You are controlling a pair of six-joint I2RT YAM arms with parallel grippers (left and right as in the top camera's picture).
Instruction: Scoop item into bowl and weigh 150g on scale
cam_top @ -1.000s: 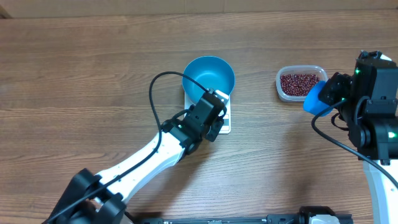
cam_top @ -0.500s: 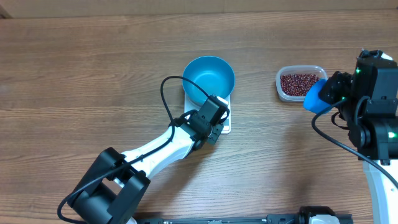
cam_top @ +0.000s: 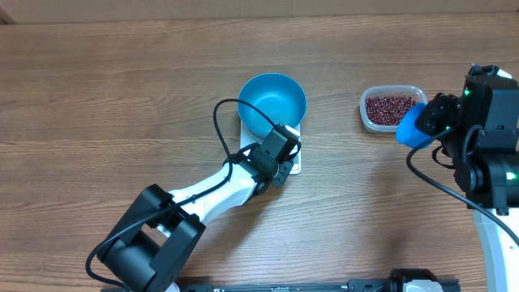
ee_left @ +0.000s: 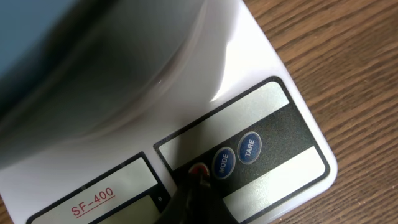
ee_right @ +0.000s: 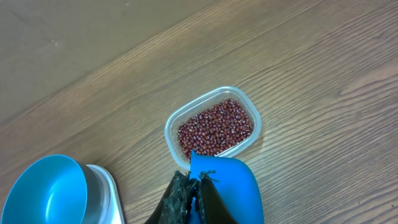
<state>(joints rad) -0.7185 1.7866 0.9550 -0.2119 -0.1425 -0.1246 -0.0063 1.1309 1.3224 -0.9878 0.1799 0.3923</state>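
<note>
Left jaws, pressed together, have settled tip onto red button at front of flat white square scale; probably switching it on.
Deep bright blue bowl on scale, empty.
Right jaws pinch small blue scoop, unmoved beside clear rectangular tub of dark red-brown beans on bench.
Scooping not begun.

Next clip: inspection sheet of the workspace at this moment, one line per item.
Surface: wooden table, no loose beans seen on it.
Job's things: blue bowl, empty, sits on the white scale; beans lie in a clear tub, apart from the scale.
Clutter: nothing seen.
Grippers: left gripper shut, tip at the scale's red button; right gripper shut on a blue scoop by the tub.
Cables: black cable loops off the left arm; another along the right arm.
Surroundings: plain tan surface beyond the table's far edge.
</note>
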